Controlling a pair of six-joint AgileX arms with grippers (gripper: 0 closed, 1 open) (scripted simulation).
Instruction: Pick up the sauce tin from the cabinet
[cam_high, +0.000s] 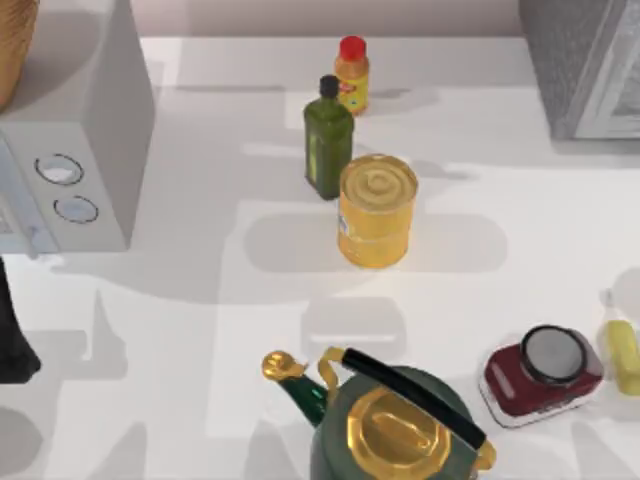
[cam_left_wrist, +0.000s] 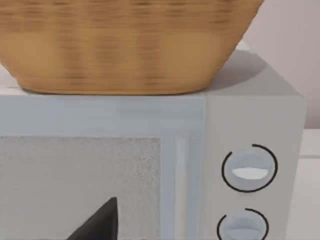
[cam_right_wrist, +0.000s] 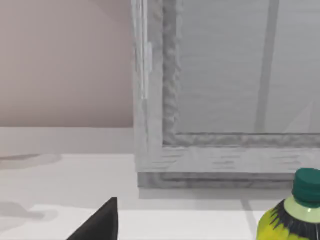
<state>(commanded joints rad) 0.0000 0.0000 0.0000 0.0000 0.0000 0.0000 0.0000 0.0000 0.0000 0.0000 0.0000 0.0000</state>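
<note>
The sauce tin is out of view. The cabinet, a grey speckled box, stands at the table's back right corner. The right wrist view faces its lighter framed door panel, which looks shut. One dark finger of my right gripper pokes into that view, short of the cabinet. A dark finger of my left gripper shows in the left wrist view, in front of the white appliance. Part of my left arm sits at the table's left edge.
The white two-dial appliance stands at the back left, with a wicker basket on top. In mid-table are a yellow can, a green bottle and an orange bottle. Near the front are a green-gold kettle, a dark red jar and a yellow bottle.
</note>
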